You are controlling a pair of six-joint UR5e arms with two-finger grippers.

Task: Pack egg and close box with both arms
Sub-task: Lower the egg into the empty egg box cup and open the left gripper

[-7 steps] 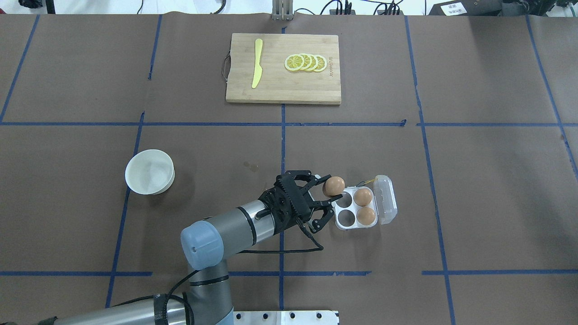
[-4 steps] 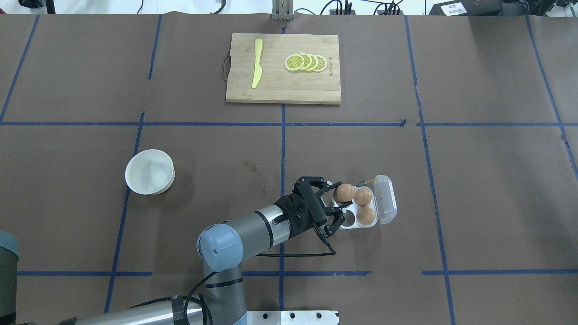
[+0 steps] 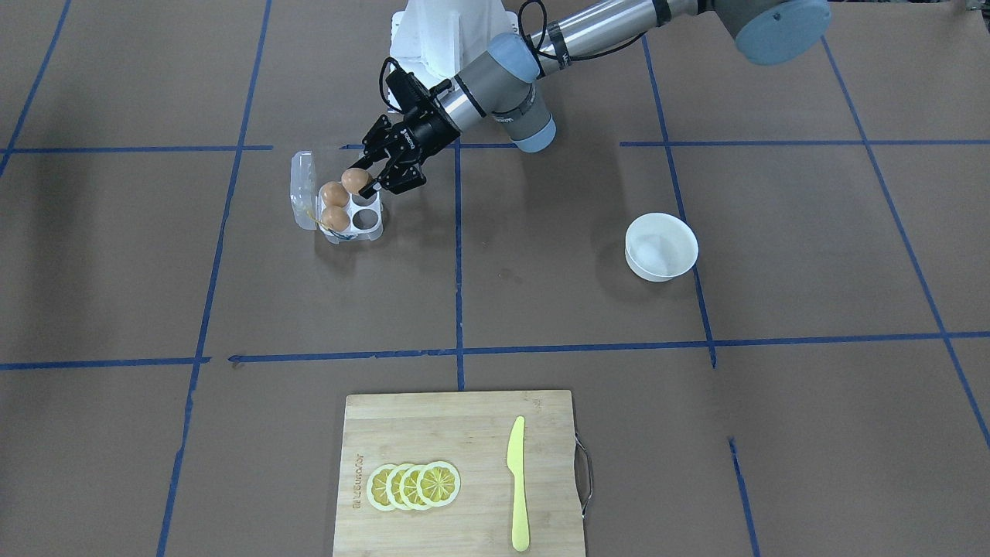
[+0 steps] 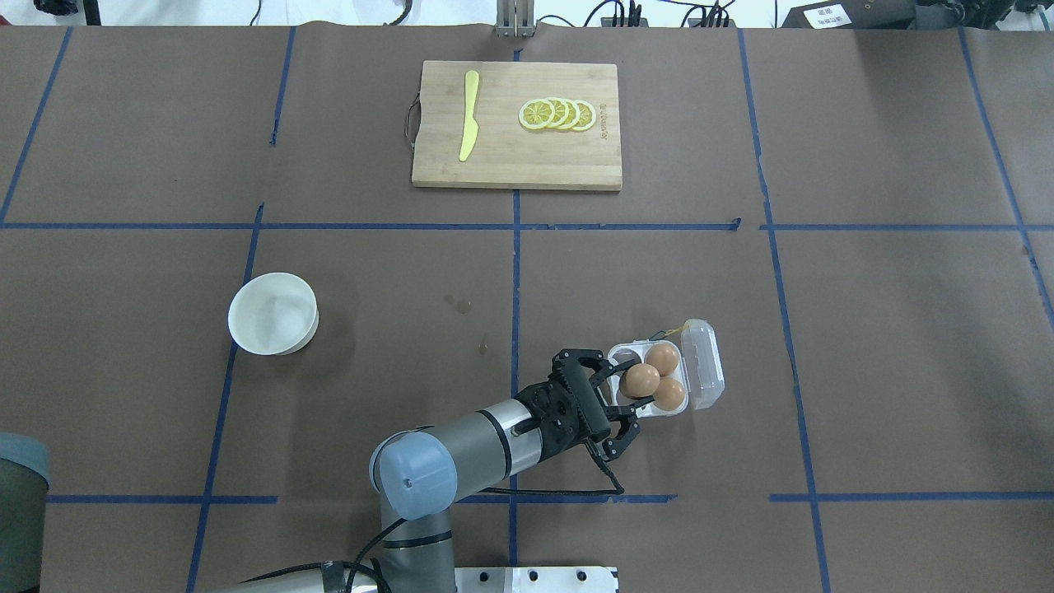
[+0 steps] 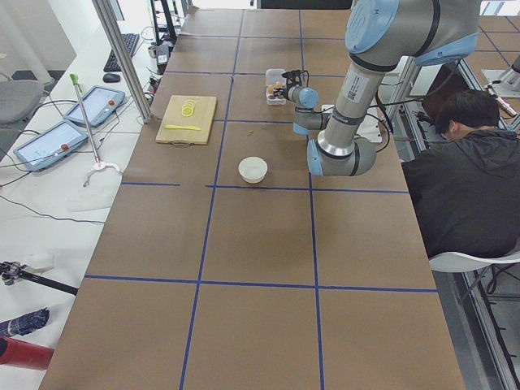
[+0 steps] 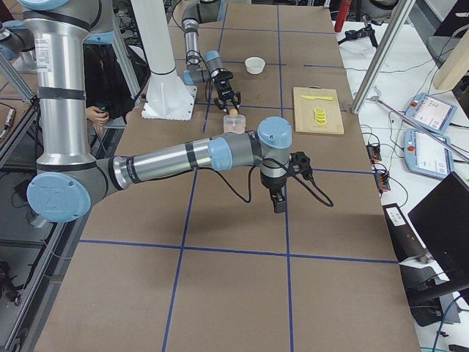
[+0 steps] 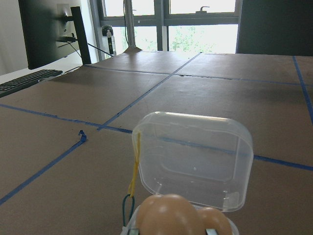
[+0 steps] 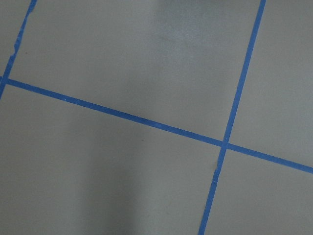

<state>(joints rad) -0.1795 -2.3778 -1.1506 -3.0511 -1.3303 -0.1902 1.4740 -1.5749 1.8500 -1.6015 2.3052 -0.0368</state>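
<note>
Since a second ago my left arm has slid right and back toward my base. That took the egg from off the box's far-left corner to above its left-hand cells.

- Bowl: left side of the desk, well apart from the work.
- Left pincer: clamped on the egg, one finger each side. I come in from the left, so my wrist keeps off the lid.
- The egg looks raised, not seated, and sits roughly over the near-left cell. The far-left cell shows empty.
- The right-hand cells already hold two other eggs, so only the left side is free.
- The lid is hinged on the right edge and swung open, so it's out of my path.
- Right pincer: parked over bare desk, side camera only, so I can't tell whether it's open or closed. My guess is it's waiting for the lid step.
</note>
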